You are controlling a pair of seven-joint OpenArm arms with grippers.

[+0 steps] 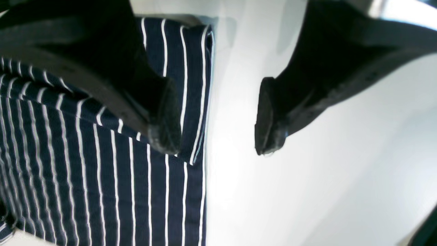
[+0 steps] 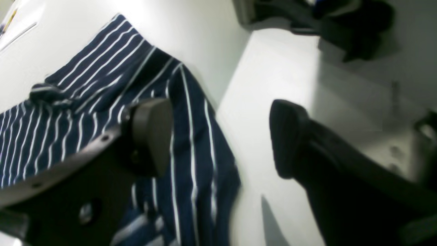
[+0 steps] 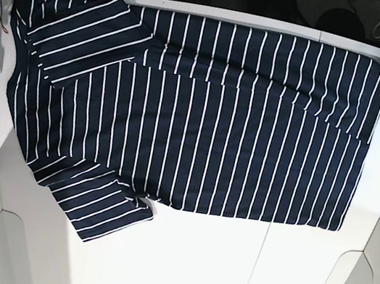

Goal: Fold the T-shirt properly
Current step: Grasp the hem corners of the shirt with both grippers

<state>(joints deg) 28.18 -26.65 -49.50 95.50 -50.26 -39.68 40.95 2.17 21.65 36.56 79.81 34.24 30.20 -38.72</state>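
Base view alone: whole T-shirt (image 3: 202,115) spread out, far sleeve and far edge folded inward. Wrist views: left claw (image 1: 218,123), right claw (image 2: 222,136) agape, empty.

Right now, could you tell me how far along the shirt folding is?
Early stage. The T-shirt lies spread on the table, with the far sleeve and far edge apparently folded inward. Nothing is in hand: the left gripper and right gripper are open near its edges. The near sleeve and body folds remain.
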